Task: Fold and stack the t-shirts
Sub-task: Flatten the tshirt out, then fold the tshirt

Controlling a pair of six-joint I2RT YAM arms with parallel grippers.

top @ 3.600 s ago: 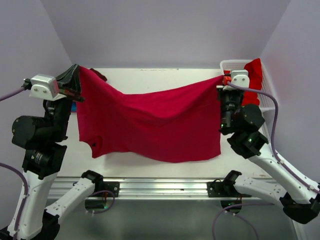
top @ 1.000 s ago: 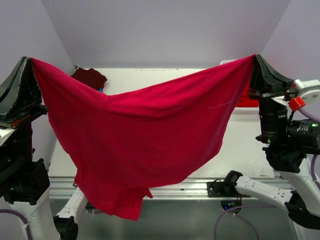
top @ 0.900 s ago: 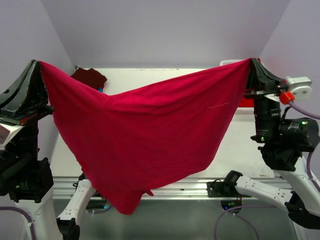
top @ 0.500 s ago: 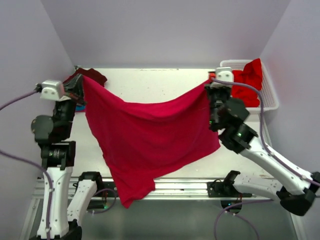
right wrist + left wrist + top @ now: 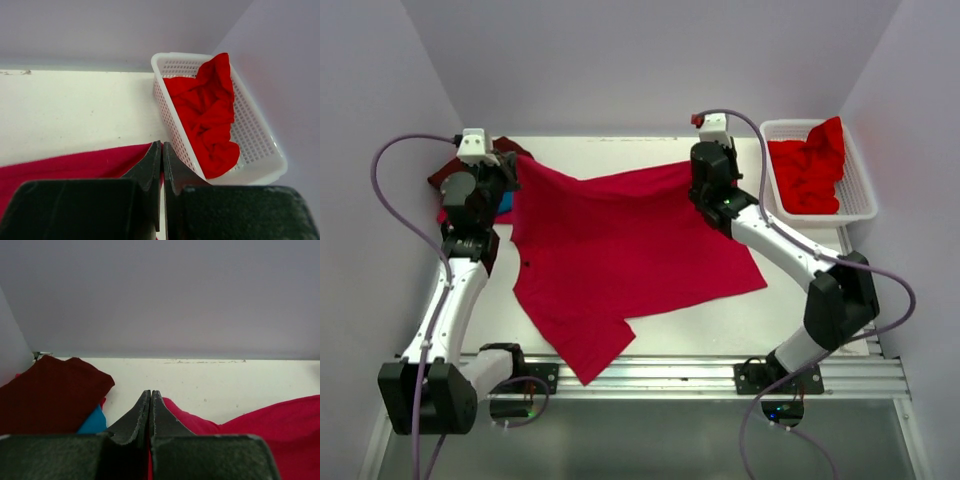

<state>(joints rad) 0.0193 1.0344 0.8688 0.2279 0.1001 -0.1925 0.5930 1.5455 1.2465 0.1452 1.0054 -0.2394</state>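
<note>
Surface: a white table (image 5: 790, 305), faintly speckled, with a metal rail (image 5: 680, 372) along its near edge
Room: plain lavender walls (image 5: 650, 60) close in the far side and both flanks
Crimson shirt (image 5: 610, 250): spread over the middle of the table, creased, its two far corners held high; its near corner reaches past the table's near edge and over the rail
Left gripper (image 5: 150, 396): at the far left, fingers pressed together on the shirt's far left corner, red cloth coming out beside them
Right gripper (image 5: 162, 146): at the far middle, fingers pressed together on the shirt's far right corner
Open room: bare table along the far edge between the two grippers, and on the right between the shirt and the basket
Basket (image 5: 861, 205): white plastic lattice, in the far right corner against the wall, holding a crumpled bright red shirt (image 5: 808, 172)
Far left corner: a folded dark maroon shirt (image 5: 50, 390) lies on a teal blue shirt (image 5: 93, 423), just behind and beside the left gripper
In the way: the left arm lies partly over that pile in the overhead view
</note>
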